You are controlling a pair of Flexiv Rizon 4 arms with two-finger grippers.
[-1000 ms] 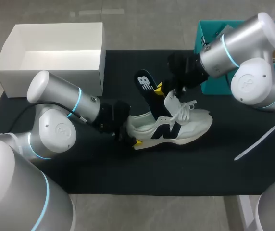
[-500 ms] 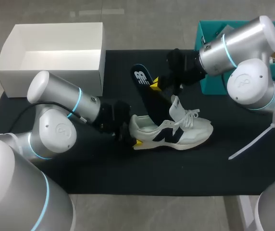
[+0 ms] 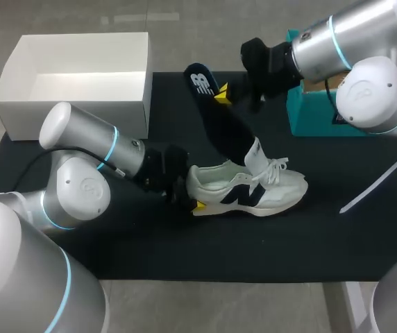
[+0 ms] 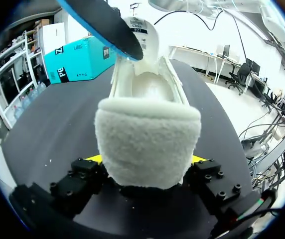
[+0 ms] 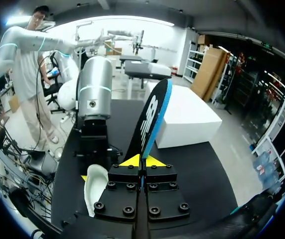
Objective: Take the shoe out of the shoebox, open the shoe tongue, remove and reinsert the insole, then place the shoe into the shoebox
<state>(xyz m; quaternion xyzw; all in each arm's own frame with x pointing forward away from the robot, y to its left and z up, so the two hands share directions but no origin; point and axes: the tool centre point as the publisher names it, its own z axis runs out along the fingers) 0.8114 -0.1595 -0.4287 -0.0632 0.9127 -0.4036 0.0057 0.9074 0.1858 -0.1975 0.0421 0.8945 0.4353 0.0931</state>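
Insole (image 3: 225,128) almost free of the shoe (image 3: 261,189)
My right pincer (image 3: 221,95) is clamped on the insole, its free end at the shoe mouth; my left pincer (image 3: 190,198) holds the heel (image 4: 147,144) between its fingers. If the insole catches the tongue (image 3: 255,151), the shoe may tip.

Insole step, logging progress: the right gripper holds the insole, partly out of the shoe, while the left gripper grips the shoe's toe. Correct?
Only the toe is wrong: the left gripper grips the shoe by its heel, as the left wrist view shows. The right gripper does hold the insole, partly out of the shoe.
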